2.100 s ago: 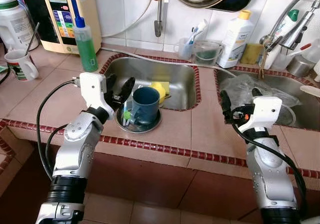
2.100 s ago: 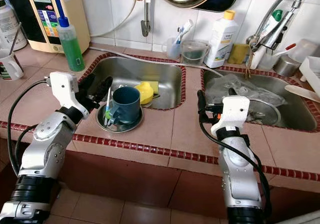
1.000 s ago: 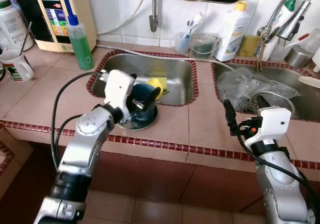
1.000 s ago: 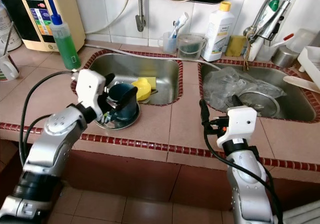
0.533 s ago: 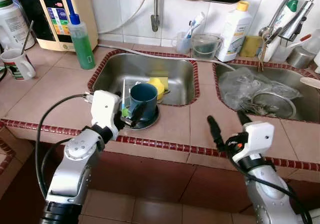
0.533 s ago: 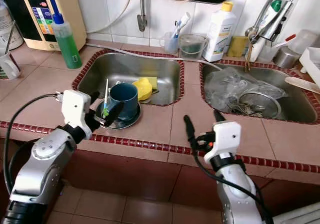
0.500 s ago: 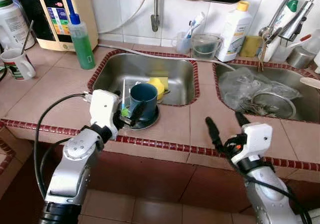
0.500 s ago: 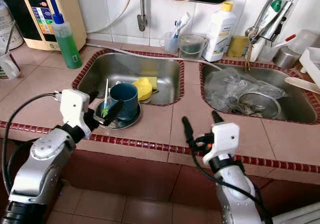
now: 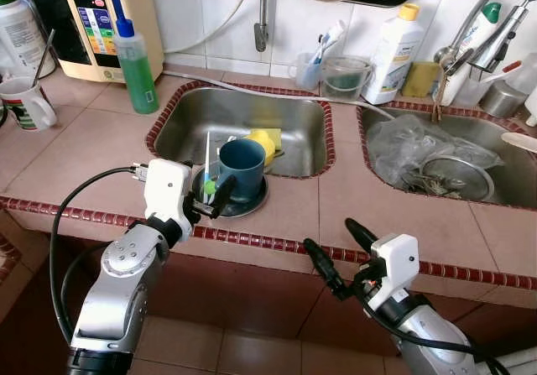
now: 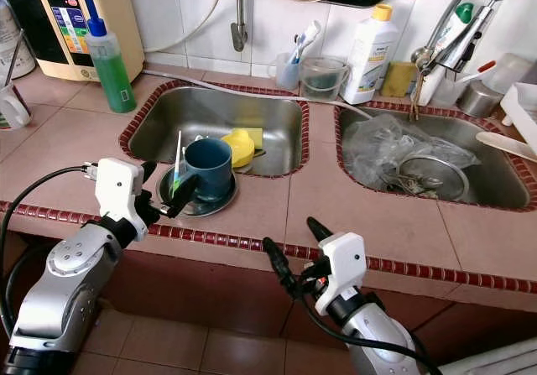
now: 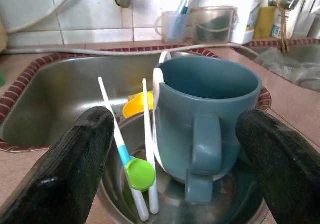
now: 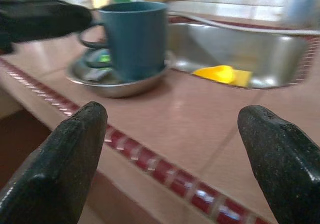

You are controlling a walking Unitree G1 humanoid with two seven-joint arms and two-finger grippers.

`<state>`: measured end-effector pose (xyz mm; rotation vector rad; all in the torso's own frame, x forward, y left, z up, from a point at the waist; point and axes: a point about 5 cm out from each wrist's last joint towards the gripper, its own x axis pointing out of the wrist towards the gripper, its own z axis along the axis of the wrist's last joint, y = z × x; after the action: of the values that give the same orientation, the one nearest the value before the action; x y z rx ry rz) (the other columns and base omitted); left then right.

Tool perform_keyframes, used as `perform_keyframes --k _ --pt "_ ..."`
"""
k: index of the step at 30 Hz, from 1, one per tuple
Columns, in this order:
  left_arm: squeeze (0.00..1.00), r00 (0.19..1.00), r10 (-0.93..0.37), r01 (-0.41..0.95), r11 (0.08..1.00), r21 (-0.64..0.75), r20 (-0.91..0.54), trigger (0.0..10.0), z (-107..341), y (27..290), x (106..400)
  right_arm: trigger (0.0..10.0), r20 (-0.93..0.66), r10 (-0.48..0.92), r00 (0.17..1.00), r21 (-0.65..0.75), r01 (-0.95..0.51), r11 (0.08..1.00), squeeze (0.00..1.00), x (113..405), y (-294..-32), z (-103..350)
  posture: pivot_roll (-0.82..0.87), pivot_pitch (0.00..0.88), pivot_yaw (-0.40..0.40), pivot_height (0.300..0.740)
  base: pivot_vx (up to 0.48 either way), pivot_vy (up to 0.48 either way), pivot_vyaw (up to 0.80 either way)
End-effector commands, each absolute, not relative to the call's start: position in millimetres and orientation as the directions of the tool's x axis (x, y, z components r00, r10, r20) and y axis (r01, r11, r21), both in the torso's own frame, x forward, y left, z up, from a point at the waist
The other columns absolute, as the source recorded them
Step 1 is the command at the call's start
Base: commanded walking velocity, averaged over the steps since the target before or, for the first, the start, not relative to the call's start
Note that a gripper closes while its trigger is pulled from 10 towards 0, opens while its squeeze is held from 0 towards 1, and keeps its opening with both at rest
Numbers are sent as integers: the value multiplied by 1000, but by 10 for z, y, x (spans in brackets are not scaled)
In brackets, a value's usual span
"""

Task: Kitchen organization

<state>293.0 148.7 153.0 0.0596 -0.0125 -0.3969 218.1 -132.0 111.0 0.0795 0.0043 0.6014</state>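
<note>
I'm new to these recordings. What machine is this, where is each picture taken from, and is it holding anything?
This is a humanoid robot standing at a tiled kitchen counter with two sinks. The two wide pictures come from cameras on its head looking down; the two close-ups come from cameras on its wrists, looking out between each gripper's black fingers. The left gripper is open at the counter's edge, facing a blue mug that stands in a shallow metal dish with a few plastic utensils. The right gripper is open, low in front of the counter's edge. Neither holds anything. A green soap bottle and a white mug stand further back.
</note>
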Motion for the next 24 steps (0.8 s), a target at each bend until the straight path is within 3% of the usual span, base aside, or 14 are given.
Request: perform_keyframes --k 1,14,24 --pt "0 922 -387 387 920 67 -12 10000 1507 1458 2923 10000 17 587 810 67 -586 807 0 2173 -1328 1153 -67 20 -41 740 0 0 0" --pt "0 914 -402 403 915 19 -60 10000 1413 1283 2909 10000 -17 684 730 102 -679 727 0 2130 -1337 1233 -72 29 -45 740 0 0 0" --pt "0 920 -384 385 923 -4 -77 10000 1404 1157 3021 10000 -19 678 735 93 -673 733 0 2162 -1351 1288 -83 21 -39 740 0 0 0"
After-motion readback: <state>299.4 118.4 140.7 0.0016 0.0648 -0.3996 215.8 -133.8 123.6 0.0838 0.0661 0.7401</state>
